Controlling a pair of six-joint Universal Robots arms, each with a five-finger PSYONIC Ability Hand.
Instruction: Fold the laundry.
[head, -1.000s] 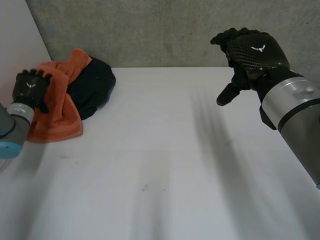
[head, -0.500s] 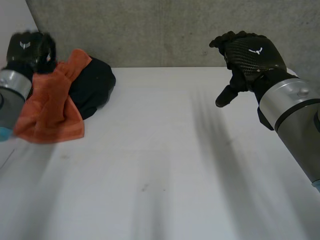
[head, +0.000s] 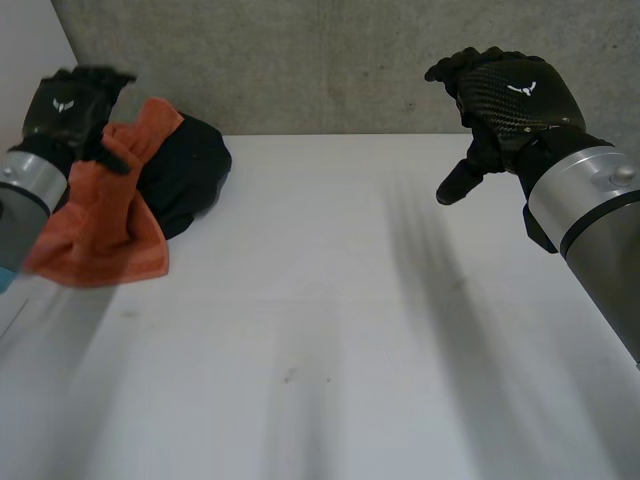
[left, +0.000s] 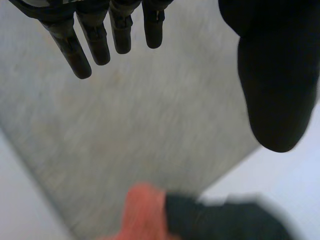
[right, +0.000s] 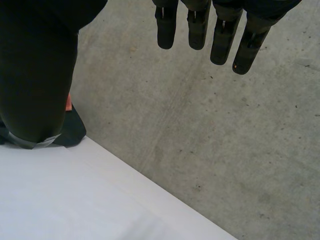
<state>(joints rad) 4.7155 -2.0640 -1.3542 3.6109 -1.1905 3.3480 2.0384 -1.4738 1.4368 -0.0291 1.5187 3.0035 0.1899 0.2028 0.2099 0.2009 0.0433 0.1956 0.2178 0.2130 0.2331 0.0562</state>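
The left hand (head: 70, 105) hovered with fingers spread, holding nothing, just beside the orange cloth (head: 100, 230), apparently to grab it for folding, while the empty right hand (head: 510, 100) hung slack-fingered well apart.

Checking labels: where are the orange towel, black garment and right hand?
orange towel (head: 100, 230), head view, on its flat lower part.
black garment (head: 190, 165), head view, on its middle.
right hand (head: 510, 97), head view, on its back.

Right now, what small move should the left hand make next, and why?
Probably lower the left hand onto the orange towel and grip an edge. Its fingers are straight and hold nothing, while the towel lies bunched against the black garment at the table's far left. The right hand hangs open far off to the right.
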